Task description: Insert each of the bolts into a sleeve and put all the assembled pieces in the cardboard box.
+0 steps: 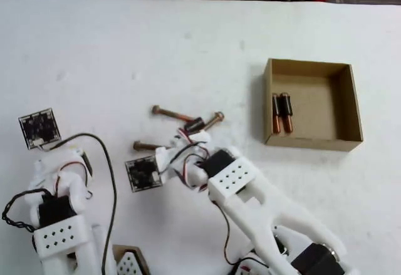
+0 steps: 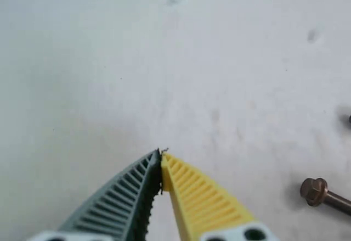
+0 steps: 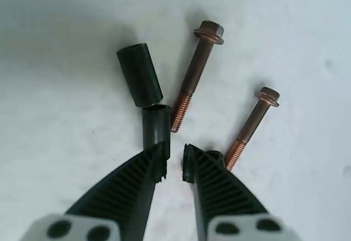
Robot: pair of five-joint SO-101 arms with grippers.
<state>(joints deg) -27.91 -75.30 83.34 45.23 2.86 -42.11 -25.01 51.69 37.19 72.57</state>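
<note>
Room lies open on the white tabletop (image 1: 188, 49) between the loose copper-brown hex-head bolts (image 3: 194, 71), three black tubular sleeves (image 3: 139, 74) and the brown cardboard box (image 1: 313, 142) (two sleeved bolts (image 1: 282, 113) inside). The right gripper (image 3: 174, 161), slightly parted, sits by one sleeve; the left gripper (image 2: 160, 161), tips pressed together, hangs over bare table.

We see loose bolts (image 3: 194, 71) of coppery metal with a dull sheen, 3 smooth matt black sleeves (image 3: 139, 74), a matt brown cardboard box (image 1: 313, 142) and a white matt desk (image 1: 188, 49). The left gripper (image 2: 160, 161) and right gripper (image 3: 174, 161) have ribbed plastic fingers.
</note>
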